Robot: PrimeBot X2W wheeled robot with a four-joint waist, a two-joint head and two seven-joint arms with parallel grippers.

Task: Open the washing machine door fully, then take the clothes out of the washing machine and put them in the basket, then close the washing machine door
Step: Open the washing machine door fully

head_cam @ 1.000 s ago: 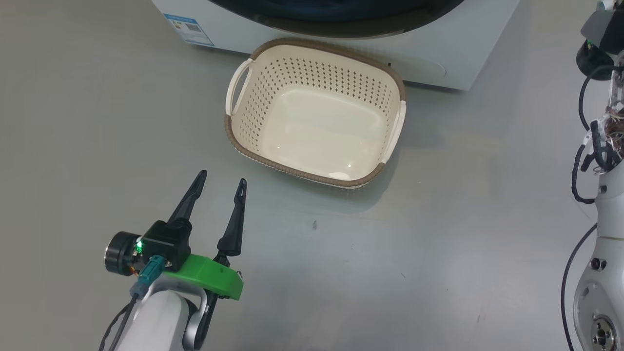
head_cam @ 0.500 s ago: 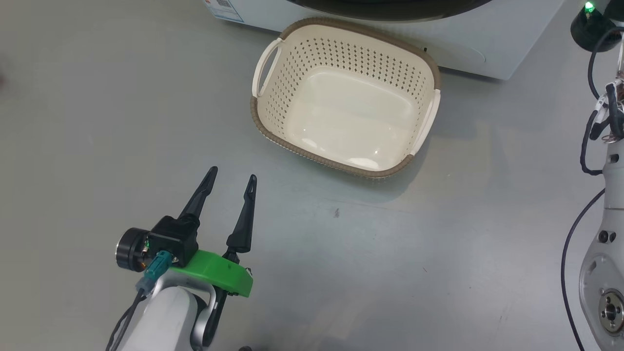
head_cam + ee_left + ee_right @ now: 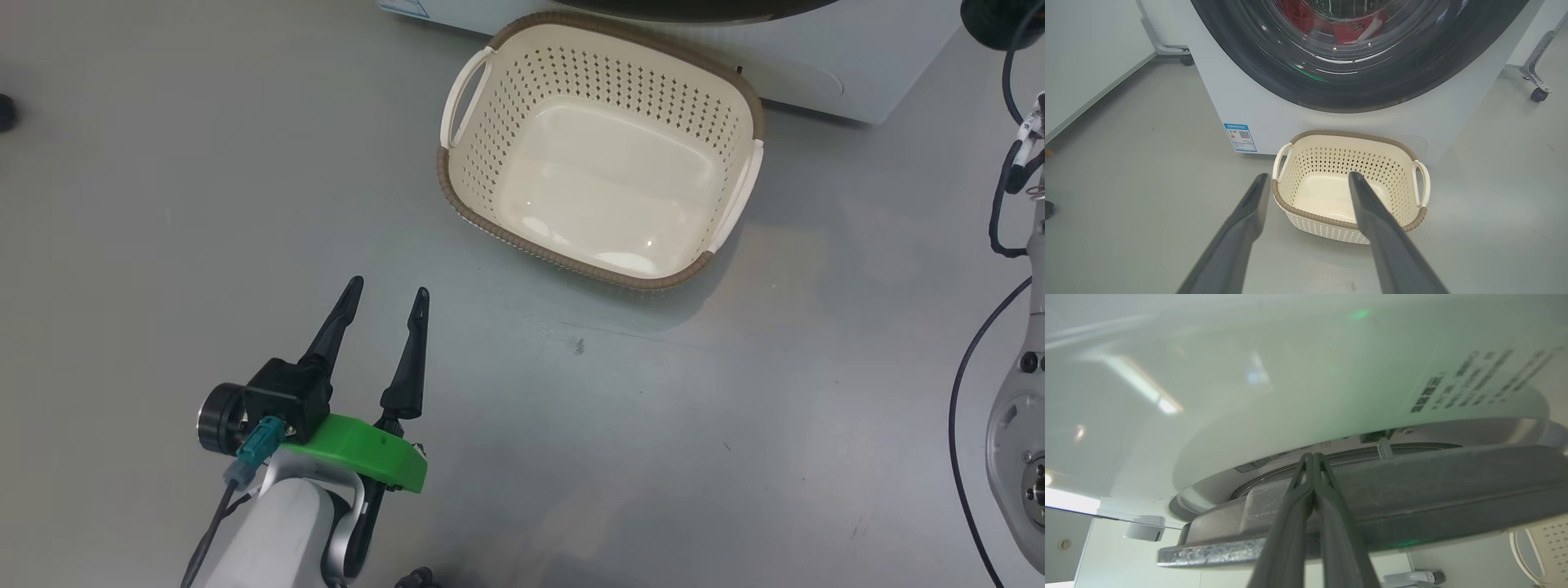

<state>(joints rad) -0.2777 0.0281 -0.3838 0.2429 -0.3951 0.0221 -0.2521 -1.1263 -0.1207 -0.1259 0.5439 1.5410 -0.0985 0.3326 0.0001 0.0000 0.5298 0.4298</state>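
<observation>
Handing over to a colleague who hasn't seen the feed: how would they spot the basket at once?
Find the big white washing machine with the round black-rimmed door. On the grey floor right in front of it, below that door, sits the basket. Unlike the white machine, it is small and cream, with perforated sides, a brown woven-look rim and two loop handles.

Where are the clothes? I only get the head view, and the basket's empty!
Observer: In the left wrist view, red clothes lie inside the washer, behind the glass of the door.
Operator: What's my right claw doing?
Observer: In the right wrist view, the right claw is shut, with its tips at the door's edge, where it meets the washer's white front.
</observation>
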